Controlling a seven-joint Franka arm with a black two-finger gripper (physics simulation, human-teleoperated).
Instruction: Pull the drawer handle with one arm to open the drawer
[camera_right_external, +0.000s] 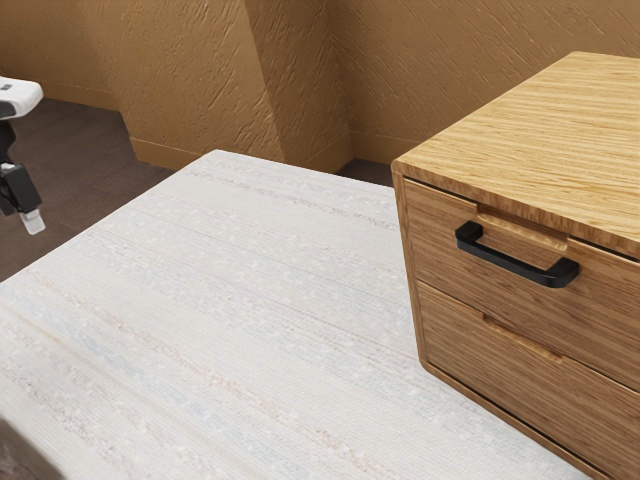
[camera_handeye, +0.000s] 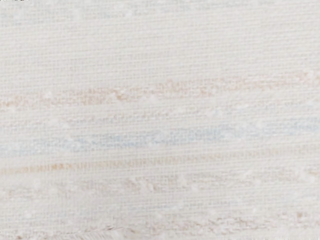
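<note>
Claw (camera_right_external: 28, 215): exterior view's far left, hanging beyond the surface's (camera_right_external: 230, 300) far-left edge; apart or together, I cannot tell. Upper drawer (camera_right_external: 450, 240) of the cabinet (camera_right_external: 540, 130), apparently shut, lies well apart at the right, its black handle (camera_right_external: 517, 262) horizontal. I should straddle the bar centrally, then pull straight outward.

1. Walls (camera_right_external: 190, 60): rough ochre plaster, trowel-marked. An angled buttress (camera_right_external: 290, 80) projects from them.
2. Baseboard (camera_right_external: 160, 153): same ochre, along the wall foot.
3. Floor (camera_right_external: 90, 150): dark brown, matte.
4. Table (camera_right_external: 230, 300): pale whitewashed top with faint tan and blue streaks running lengthwise.
5. Light: soft, even.
</note>
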